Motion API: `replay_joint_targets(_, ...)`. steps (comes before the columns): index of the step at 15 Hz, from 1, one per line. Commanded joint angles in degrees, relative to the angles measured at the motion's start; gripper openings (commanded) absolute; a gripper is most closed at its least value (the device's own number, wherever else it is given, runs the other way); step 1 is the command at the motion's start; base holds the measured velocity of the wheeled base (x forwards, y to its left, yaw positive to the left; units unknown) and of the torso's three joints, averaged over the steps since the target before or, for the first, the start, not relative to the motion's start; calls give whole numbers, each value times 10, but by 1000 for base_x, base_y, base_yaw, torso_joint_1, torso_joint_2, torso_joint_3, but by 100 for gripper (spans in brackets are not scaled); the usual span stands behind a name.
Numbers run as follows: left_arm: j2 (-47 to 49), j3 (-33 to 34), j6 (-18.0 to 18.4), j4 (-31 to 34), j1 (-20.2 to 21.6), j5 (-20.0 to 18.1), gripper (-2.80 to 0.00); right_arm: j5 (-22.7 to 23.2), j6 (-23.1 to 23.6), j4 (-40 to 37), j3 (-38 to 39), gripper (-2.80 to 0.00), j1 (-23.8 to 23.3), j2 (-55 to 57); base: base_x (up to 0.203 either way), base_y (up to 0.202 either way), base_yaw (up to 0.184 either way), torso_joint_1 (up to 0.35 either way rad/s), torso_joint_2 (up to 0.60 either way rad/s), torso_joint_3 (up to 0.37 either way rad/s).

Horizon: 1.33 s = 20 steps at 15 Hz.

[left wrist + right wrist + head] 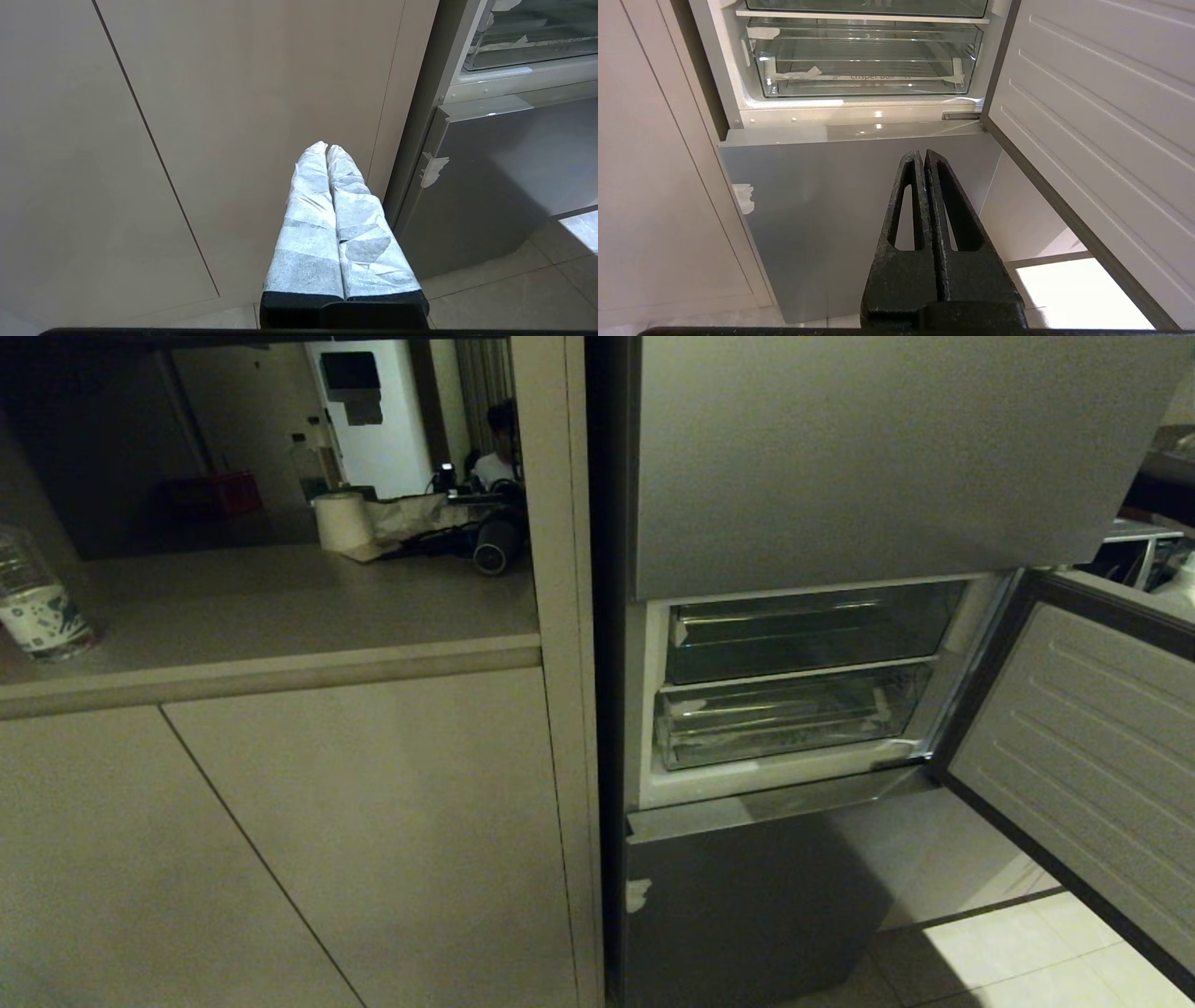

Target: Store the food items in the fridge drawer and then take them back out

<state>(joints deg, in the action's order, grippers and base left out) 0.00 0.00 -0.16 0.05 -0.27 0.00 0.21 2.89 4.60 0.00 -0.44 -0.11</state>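
Note:
The fridge drawer (784,719) is a clear bin pushed in at the bottom of the open fridge compartment; it also shows in the right wrist view as the fridge drawer (866,65), and it looks empty. The food items are out of view. My right gripper (923,153) is shut with nothing between its black fingers, low in front of the grey lower fridge door (822,210). My left gripper (327,147), with white-wrapped fingers, is shut and empty in front of the beige cabinet (224,93). Neither arm shows in the head view.
The open fridge door (1083,756) swings out at the right. A shallower clear bin (803,630) sits above the drawer. On the counter (280,607) stand a water bottle (33,602) and a paper roll (341,521). A person (499,448) sits far behind.

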Motion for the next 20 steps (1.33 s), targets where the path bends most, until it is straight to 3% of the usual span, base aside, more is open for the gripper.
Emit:
replay_joint_targets(1, 1, 0, 0, 0, 0, 0, -280, 1, 1, 1, 18, -280, 0, 0, 0, 0, 0, 0, 0, 0)
replay_joint_targets(13, 1, 0, 0, 0, 0, 0, -280, 1, 0, 1, 18, -280, 0, 0, 0, 0, 0, 0, 0, 0)
replay_joint_targets(20, 1, 0, 0, 0, 0, 0, -280, -2, -9, 1, 18, -280, 0, 0, -3, 5, -150, 3, 2, 3)
